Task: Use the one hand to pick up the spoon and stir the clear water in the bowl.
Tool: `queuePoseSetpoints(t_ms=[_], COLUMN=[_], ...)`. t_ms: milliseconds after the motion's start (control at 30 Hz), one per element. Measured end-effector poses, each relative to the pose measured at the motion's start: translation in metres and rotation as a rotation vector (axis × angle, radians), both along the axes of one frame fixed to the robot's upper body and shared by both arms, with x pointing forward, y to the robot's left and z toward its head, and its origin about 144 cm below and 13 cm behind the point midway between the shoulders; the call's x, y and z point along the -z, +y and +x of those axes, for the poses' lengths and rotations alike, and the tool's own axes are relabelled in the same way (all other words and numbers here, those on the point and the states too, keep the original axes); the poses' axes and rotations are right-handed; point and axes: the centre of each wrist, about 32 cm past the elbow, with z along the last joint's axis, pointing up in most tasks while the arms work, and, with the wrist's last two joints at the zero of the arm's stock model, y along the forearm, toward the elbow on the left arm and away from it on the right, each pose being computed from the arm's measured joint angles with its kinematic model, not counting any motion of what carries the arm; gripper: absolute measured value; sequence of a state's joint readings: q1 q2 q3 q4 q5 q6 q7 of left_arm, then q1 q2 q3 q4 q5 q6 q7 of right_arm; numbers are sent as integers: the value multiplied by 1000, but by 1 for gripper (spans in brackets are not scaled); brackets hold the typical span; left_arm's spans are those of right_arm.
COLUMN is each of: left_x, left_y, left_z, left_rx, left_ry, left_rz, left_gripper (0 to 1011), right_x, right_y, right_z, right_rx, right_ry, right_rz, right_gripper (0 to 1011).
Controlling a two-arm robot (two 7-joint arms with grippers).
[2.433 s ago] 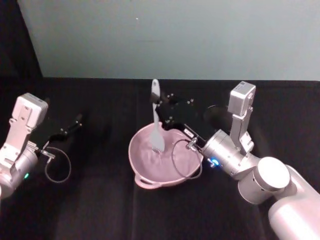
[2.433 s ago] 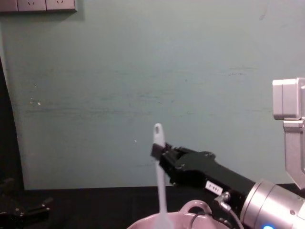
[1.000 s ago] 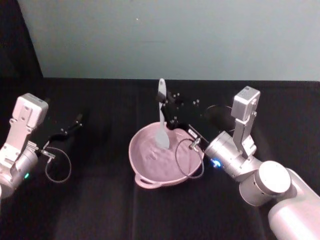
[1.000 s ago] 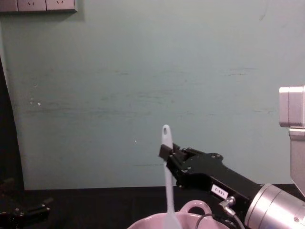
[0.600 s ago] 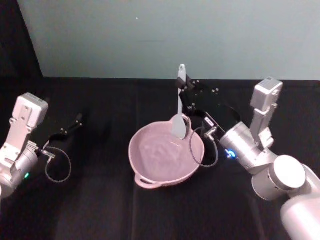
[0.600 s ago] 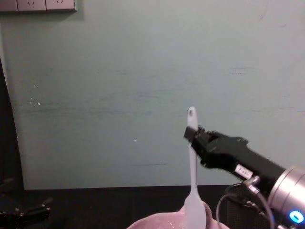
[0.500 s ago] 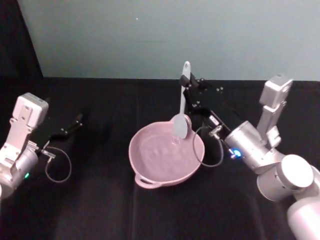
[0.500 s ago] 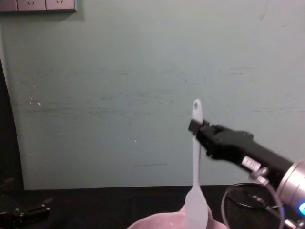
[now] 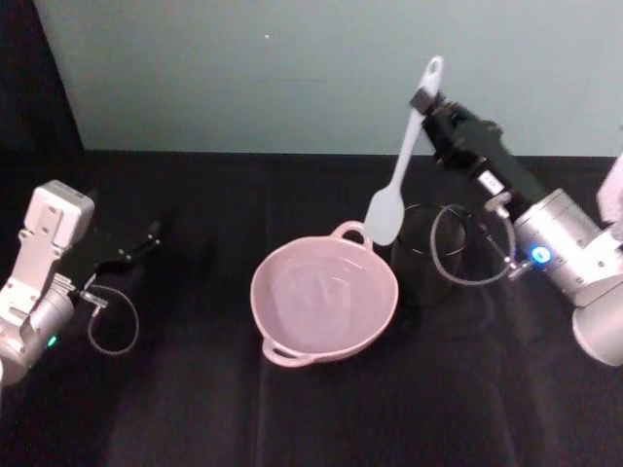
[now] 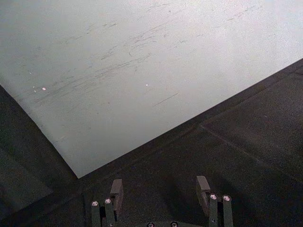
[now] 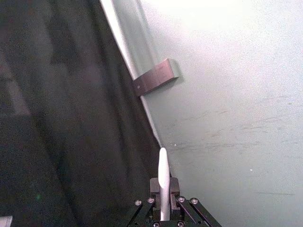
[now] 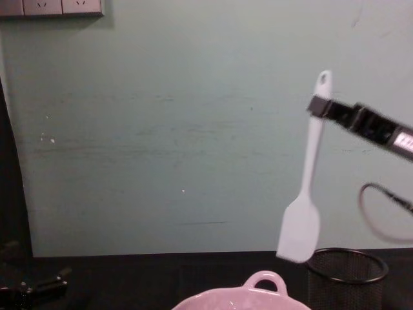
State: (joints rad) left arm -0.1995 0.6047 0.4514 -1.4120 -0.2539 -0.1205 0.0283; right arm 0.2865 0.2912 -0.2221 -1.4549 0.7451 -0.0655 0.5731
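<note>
My right gripper (image 9: pixel 425 100) is shut on the upper handle of the white spoon (image 9: pixel 403 161), just below its holed tip. The spoon hangs tilted in the air, scoop end down. In the chest view the spoon (image 12: pixel 310 168) is well above the pink bowl (image 12: pixel 258 301), its scoop over the gap between the bowl's loop handle and the mesh cup. The bowl (image 9: pixel 256 292) sits mid-table with rippled clear water in it. The right wrist view shows the spoon (image 11: pixel 163 175) edge-on between the fingers. My left gripper (image 9: pixel 146 238) rests open at the far left, away from the bowl.
A black wire-mesh cup (image 9: pixel 428 255) stands just right of the bowl, also seen low in the chest view as the mesh cup (image 12: pixel 347 271). A pale green wall (image 9: pixel 292 78) runs close behind the black table. The left gripper (image 10: pixel 160 187) faces that wall.
The right gripper has lifted the spoon out of the bowl's water and carried it up and to the right. The left arm has stayed still.
</note>
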Motion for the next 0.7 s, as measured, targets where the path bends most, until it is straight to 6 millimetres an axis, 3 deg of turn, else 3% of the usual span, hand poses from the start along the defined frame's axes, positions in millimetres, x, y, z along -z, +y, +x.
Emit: queuePoseSetpoints(t_ms=[233, 433, 700], left_x=[0, 0, 0], left_y=[0, 0, 0], left_z=[0, 0, 0], left_rx=[0, 0, 0], left_ry=[0, 0, 0], left_rz=[0, 0, 0], left_gripper=[1011, 1011, 1011], right_x=[-12, -7, 8], right_y=[-25, -40, -44], right_z=[3, 9, 21], right_rx=[30, 60, 96], right_ry=[60, 102, 124], right_rz=[80, 105, 92], right_gripper=[116, 114, 114])
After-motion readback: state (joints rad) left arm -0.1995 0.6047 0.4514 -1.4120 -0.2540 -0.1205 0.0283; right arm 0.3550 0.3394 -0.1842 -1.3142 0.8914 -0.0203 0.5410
